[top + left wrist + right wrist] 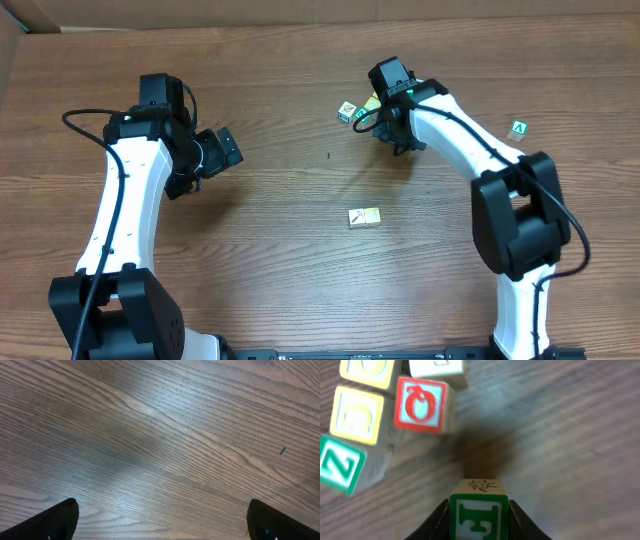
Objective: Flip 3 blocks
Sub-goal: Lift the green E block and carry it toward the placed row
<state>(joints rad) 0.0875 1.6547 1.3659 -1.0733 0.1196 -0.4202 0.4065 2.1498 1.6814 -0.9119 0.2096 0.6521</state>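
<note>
Overhead: the right end effector sits beside the cluster, upper right of centre. The left end effector is well apart, at left.

Left wrist: it gapes wide over bare counter, holding nothing.

Right wrist: the jaws pinch the F block at bottom centre. The cluster lies upper left.

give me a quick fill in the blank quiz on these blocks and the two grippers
1. The right gripper holds a green-edged block with a green letter ___ on it.
2. The left gripper hangs over bare table with its jaws ___.
3. The Z block has a ___ edge.
4. The lone block at the table's right side shows the letter ___.
Missing words: F; open; green; A.
</note>
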